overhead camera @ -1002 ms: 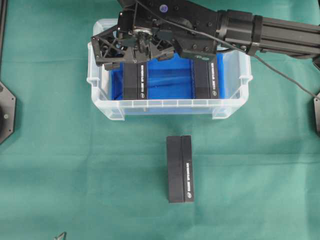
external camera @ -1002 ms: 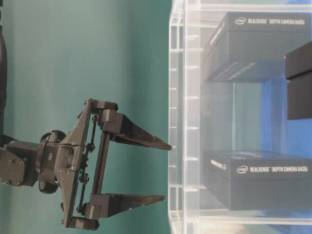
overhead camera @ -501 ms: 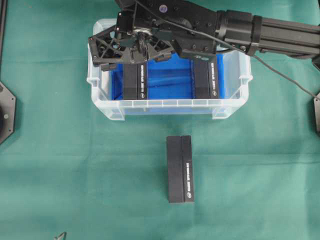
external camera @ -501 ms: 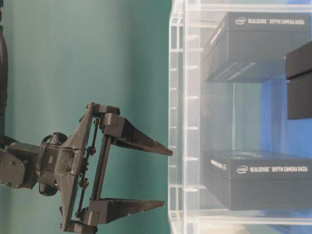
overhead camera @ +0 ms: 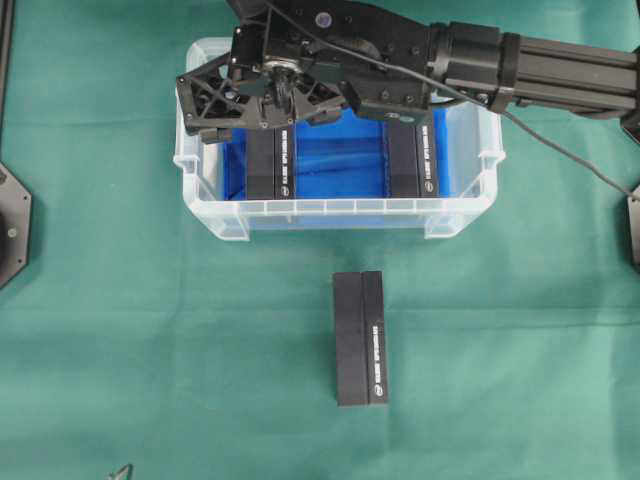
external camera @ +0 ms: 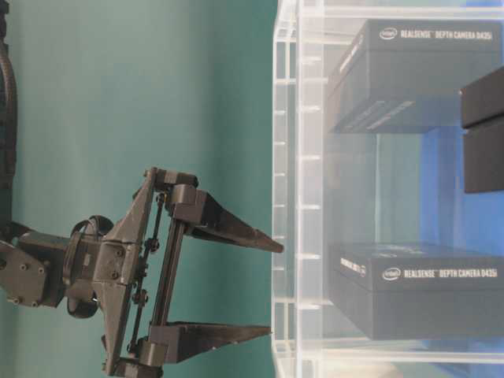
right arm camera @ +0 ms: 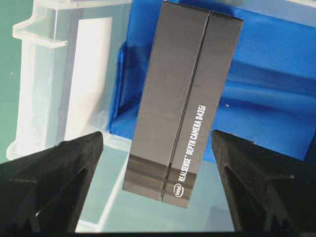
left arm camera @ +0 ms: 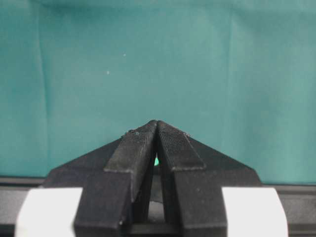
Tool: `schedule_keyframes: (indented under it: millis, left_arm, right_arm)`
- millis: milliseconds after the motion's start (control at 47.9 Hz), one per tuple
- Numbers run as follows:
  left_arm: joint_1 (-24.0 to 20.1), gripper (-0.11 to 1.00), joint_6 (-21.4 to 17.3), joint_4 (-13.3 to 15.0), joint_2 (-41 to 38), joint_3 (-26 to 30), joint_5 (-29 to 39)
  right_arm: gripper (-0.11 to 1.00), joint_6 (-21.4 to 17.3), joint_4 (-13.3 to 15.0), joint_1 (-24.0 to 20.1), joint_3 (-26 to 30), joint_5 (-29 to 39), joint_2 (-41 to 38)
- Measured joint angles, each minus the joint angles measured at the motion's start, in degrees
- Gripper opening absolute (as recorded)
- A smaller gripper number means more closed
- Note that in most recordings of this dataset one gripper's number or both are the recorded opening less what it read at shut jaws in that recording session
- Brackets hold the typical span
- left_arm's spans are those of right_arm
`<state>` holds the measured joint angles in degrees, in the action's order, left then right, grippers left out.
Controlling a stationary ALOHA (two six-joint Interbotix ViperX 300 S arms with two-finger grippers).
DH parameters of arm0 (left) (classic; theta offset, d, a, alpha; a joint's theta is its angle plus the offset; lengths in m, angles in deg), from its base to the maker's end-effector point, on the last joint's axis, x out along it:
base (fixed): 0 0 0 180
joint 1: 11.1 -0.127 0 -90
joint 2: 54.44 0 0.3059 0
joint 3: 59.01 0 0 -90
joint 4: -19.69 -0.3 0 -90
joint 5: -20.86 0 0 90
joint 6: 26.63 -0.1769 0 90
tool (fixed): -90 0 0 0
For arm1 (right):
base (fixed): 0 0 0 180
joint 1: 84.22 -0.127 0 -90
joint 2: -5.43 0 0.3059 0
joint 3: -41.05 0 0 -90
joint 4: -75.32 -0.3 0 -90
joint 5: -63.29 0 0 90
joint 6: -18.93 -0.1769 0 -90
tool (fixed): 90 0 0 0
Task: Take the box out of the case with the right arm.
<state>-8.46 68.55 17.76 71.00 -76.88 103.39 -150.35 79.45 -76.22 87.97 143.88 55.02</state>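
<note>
Boxes, black and printed "RealSense Depth Camera D435i", lie in the case [overhead camera: 300, 215]: the left box [overhead camera: 272, 165] and the right box [overhead camera: 412, 160] stand on edge on the blue lining [overhead camera: 335, 160], well apart, while a third box [overhead camera: 360, 338] lies outside on the green tabletop [overhead camera: 150, 330], in front of the case; the right arm [overhead camera: 520, 70] reaches in from the right of the overhead view, its cable trailing behind it; the right tool [overhead camera: 265, 100] hangs over the far end of the left box, its two pointed fingers spread as wide as they go; the wrist view shows that box [right arm camera: 185, 108] between the two fingers [right arm camera: 54, 173], a clear gap on either side, neither touching it; the tool holds nothing; the left tool [left arm camera: 157, 143] has its fingers pressed together over bare green cloth, empty.
</note>
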Motion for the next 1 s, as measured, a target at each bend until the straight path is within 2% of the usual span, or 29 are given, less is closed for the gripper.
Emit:
schedule_keyframes:
  millis: [1002]
  left_arm:
    - [0.00, 0.00, 0.00, 0.09, 0.00, 0.00, 0.00]
  right_arm:
    - [0.92, -0.09, 0.26, 0.00, 0.09, 0.00, -1.49]
